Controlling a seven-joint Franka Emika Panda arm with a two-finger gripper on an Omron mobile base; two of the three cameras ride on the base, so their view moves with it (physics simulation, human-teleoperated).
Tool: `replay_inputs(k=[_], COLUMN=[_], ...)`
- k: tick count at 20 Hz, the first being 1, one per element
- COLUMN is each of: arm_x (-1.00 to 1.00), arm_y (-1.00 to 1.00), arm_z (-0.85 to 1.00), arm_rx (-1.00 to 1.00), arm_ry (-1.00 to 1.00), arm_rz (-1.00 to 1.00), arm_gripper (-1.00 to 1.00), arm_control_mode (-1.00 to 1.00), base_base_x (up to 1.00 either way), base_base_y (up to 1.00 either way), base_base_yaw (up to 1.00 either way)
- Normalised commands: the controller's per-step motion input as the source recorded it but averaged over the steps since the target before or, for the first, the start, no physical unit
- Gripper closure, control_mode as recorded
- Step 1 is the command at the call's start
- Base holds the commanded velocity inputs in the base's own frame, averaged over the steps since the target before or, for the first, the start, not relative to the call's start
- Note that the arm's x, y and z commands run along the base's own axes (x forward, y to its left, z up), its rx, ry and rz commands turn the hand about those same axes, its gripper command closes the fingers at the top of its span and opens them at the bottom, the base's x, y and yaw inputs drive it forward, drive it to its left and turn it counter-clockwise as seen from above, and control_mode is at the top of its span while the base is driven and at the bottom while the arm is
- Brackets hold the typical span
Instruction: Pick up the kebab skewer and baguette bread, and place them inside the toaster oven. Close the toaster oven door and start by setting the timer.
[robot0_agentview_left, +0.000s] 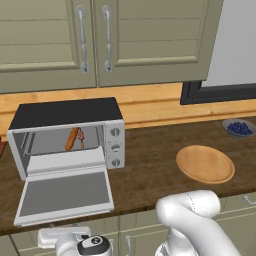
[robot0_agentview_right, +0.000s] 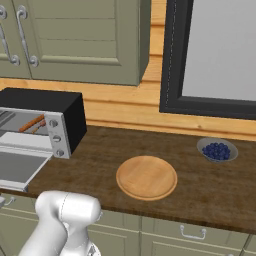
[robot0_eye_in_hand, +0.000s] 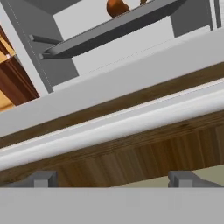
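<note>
The toaster oven (robot0_agentview_left: 67, 131) stands on the counter at the left, and its door (robot0_agentview_left: 65, 192) lies folded down flat. Inside on the rack, the baguette bread (robot0_agentview_left: 71, 139) leans beside the kebab skewer (robot0_agentview_left: 81, 137). Both also show from the right (robot0_agentview_right: 31, 123). My gripper (robot0_eye_in_hand: 113, 179) is open with nothing between its tips. It sits low at the counter's front edge, just below the door's silver bar handle (robot0_eye_in_hand: 131, 119). One end of the baguette (robot0_eye_in_hand: 116, 6) peeks over the rack. My white hand (robot0_agentview_left: 62, 236) is under the door's front edge.
Three knobs (robot0_agentview_left: 115, 147) line the oven's right panel. A round wooden plate (robot0_agentview_left: 205, 164) lies to the right on the counter, with a bowl of blueberries (robot0_agentview_left: 239, 128) behind it. Wall cabinets (robot0_agentview_left: 95, 40) hang above, and a dark-framed window (robot0_agentview_right: 215, 55) is at the right.
</note>
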Motion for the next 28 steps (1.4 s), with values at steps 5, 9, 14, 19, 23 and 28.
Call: replay_inputs(k=[5, 9, 14, 19, 23, 28], arm_x=[0.14, 0.0, 0.0, 0.2, 0.25, 0.33], arm_y=[-0.01, 0.0, 0.0, 0.0, -0.06, -0.16], arm_z=[0.08, 0.22, 0.3, 0.29, 0.33, 0.28], arm_rx=[0.05, 0.0, 0.0, 0.0, 0.03, 0.05], arm_ry=[0.01, 0.0, 0.0, 0.0, 0.01, 0.02], arm_rz=[0.0, 0.0, 0.0, 0.0, 0.0, 0.0], arm_gripper=[-1.0, -1.0, -1.0, -1.0, -1.0, -1.0], arm_control_mode=[-1.0, -1.0, -1.0, -1.0, -1.0, -1.0], base_base_x=[0.0, 0.0, 0.0, 0.0, 0.0, 0.0], base_base_y=[0.0, 0.0, 0.0, 0.0, 0.0, 0.0], base_base_yaw=[0.0, 0.0, 0.0, 0.0, 0.0, 0.0])
